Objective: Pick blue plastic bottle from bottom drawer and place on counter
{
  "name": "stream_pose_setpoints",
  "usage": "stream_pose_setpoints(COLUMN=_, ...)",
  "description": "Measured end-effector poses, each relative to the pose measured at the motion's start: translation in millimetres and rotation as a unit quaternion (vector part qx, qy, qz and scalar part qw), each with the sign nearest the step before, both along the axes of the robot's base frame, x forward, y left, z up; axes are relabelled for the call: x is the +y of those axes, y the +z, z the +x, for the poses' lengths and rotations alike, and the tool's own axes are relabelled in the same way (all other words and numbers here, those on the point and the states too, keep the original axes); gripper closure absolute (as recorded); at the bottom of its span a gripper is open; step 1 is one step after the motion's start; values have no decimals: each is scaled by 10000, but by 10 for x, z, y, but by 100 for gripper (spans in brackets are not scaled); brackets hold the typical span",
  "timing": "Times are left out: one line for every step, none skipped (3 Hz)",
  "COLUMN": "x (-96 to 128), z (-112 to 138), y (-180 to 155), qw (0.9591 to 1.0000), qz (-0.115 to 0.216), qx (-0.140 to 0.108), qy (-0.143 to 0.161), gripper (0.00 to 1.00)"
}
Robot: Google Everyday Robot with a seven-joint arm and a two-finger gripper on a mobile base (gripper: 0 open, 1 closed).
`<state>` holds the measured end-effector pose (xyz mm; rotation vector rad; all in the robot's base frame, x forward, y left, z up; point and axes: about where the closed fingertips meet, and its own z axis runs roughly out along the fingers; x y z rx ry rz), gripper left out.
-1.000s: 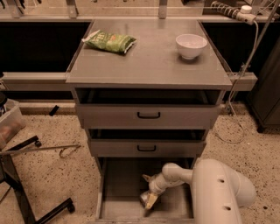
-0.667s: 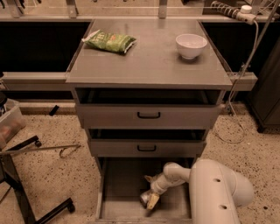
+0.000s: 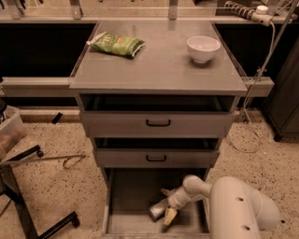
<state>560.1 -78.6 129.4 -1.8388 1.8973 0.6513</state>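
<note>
A green snack bag [image 3: 117,45] lies well left of a white bowl [image 3: 203,48].

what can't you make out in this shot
- Camera view: the tool, low in the bottom drawer at the blue plastic bottle, covers part of it; whether it holds the bottle is unclear.
- Any print on the bottle: too small and dim.
- The drawer's right front corner: behind the robot arm.
- Insides of the two upper drawers: in shadow.

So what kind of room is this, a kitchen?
Probably a robot test lab or workshop, not a home kitchen. It has a plain grey metal drawer cabinet, a speckled floor and a power strip behind. The pincer is in the bottom drawer by the blue plastic bottle.
</note>
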Motion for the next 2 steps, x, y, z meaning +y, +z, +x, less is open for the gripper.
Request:
stream_pose_setpoints(x=-3, z=-1, y=0, qw=10000, qz=1, qx=0, qy=-1, gripper=19)
stream_pose_setpoints(x=-3, z=-1, y=-1, qw=10000, qz=1, qx=0, qy=-1, gripper=42)
